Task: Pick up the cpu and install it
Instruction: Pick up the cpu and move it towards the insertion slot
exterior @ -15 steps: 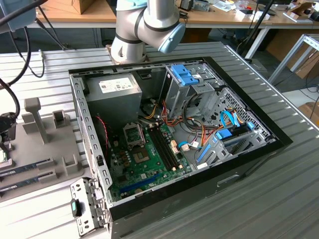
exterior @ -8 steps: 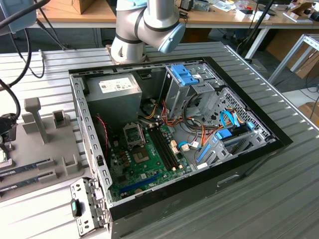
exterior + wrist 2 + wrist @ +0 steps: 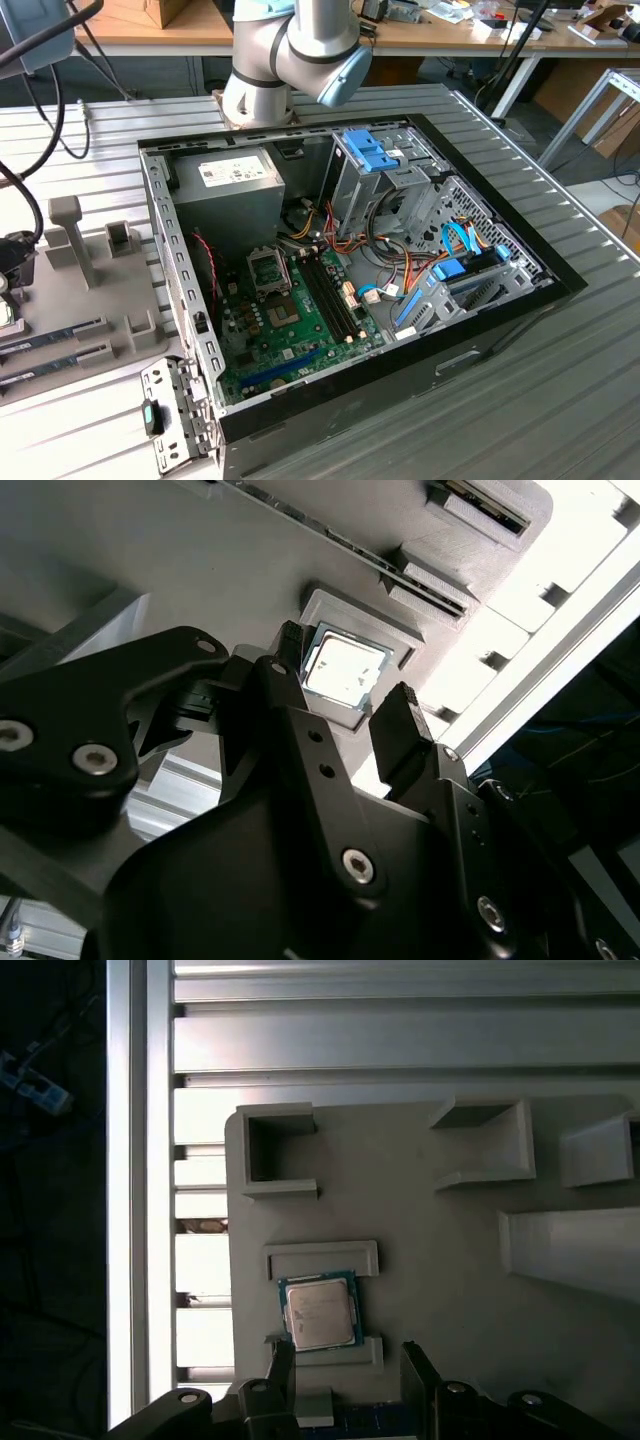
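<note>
Two fingers (image 3: 283,1365) of my gripper (image 3: 348,1360) stand spread, holding nothing, just by the cpu (image 3: 320,1312), which lies flat in its nest (image 3: 320,1258) on the grey tray (image 3: 100,300) at nine o'clock from the case (image 3: 420,368) in the exterior view; an off-centre close could tilt or jam it.

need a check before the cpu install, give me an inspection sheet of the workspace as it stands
surface: slotted metal table bearing a grey fixture tray and an open computer case
job's things: cpu lying flat in its seat on the tray; green motherboard inside the case
clutter: memory sticks in tray slots
grippers: gripper over the cpu, jaws open, holding nothing
cables: coloured wires inside the case; black cables at the exterior view's left
surroundings: wooden benches behind the arm
</note>
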`<state>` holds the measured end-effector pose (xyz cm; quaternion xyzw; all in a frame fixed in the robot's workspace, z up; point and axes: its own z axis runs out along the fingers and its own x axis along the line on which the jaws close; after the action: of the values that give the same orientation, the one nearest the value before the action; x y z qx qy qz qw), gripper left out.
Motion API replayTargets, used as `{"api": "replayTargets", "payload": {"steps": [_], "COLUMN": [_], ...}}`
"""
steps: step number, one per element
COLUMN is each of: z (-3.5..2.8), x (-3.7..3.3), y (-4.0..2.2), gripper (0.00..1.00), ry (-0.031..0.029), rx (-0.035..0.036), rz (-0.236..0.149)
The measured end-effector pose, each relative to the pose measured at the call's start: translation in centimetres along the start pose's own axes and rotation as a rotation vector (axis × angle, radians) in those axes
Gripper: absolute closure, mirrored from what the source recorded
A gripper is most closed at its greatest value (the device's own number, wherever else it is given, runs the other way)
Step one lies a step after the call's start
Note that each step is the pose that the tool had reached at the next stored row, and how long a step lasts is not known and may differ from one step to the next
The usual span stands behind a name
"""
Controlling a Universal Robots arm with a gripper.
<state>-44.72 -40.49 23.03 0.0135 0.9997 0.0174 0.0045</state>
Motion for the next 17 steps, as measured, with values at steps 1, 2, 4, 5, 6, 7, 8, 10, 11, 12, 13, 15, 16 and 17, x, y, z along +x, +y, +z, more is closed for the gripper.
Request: {"api": "replayTargets", "payload": {"steps": [1,2,4,5,6,7,8,10,11,12,13,15,16,17], "z": [0.18,0.37,0.61,0.68,0.77,0.84,0.91,1.02,1.08,1.14,1.18,1.34,1.39,1.43], "x": [0.01,0.01,0.02,0.02,0.02,0.03,0.05,0.13,0.16,0.19,0.19,0.22,0.22,0.23], "y": [0.04,0.17,0.43,0.53,0.64,0.69,0.73,0.73,0.74,0.73,0.73,0.73,0.72,0.72], "gripper": [0.46,0.46,0.46,0.46,0.46,0.46,0.46,0.46,0.46,0.46,0.46,0.46,0.46,0.46], "ry": [0.0,0.0003,0.0005,0.0006,0.0007,0.0007,0.0008,0.0011,0.0009,0.0009,0.001,0.001,0.001,0.001], "rx": [0.0,0.0001,-0.0001,-0.0001,-0.0002,-0.0002,-0.0002,-0.0001,-0.0002,-0.0002,-0.0002,-0.0001,-0.0001,-0.0001], "rz": [0.0,-0.003,-0.014,-0.019,-0.023,-0.024,-0.026,-0.027,-0.027,-0.027,-0.027,-0.027,-0.027,-0.027]}}
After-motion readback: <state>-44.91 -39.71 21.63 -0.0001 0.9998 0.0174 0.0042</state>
